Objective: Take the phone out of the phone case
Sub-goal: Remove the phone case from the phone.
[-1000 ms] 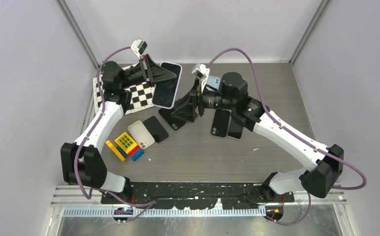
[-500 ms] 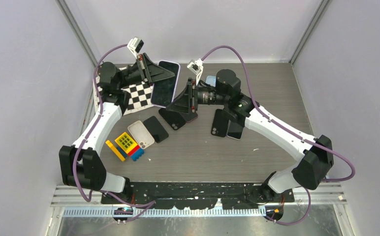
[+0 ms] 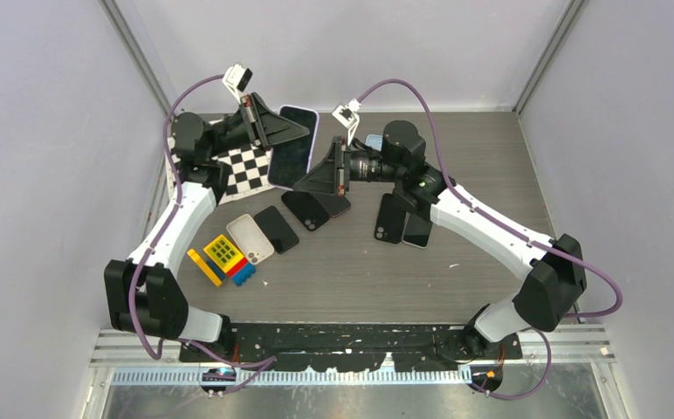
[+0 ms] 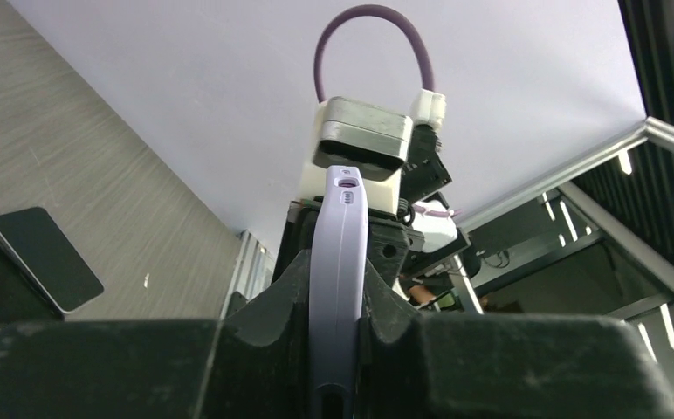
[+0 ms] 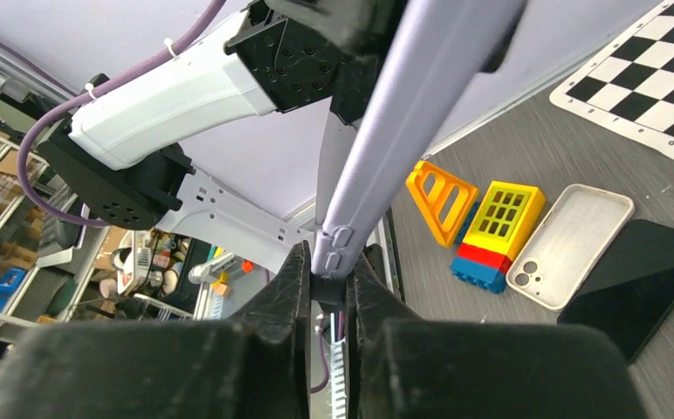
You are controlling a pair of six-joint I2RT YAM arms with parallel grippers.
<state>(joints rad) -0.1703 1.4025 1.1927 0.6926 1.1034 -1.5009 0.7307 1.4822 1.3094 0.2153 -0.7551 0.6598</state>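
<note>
1. Since a second ago, the right pincer (image 3: 307,180) has been shifted only slightly beside the raised handset, and its jaws have been drawn in from wide to narrow.
2. A grey wood-grain table (image 3: 456,253) is seen beneath both pincers.
3. A black-and-white checkerboard sheet (image 3: 244,168) is laid flat under the left pincer (image 3: 299,131).
4. A dark-screened smartphone (image 3: 292,153) is held in the air between the two pincers, clear of the table, and is seated in a lavender soft plastic phone case (image 4: 338,262).
5. In the left wrist view, the left pincer (image 4: 338,297) is seen clamped tight on the case, one finger on each broad face.
6. In the right wrist view, the right pincer (image 5: 329,279) is seen pinched narrowly on the rim of the case, at the end opposite the left pincer.
7. Several dark flat phones (image 3: 392,218) are spread on the table below and behind the right pincer.
8. An empty white phone case (image 3: 250,238) is laid open side up, below the left pincer and nearer the bases.
9. Yellow, red and blue toy bricks (image 3: 226,255) are set just beside that white case, on the side away from the right pincer.
</note>
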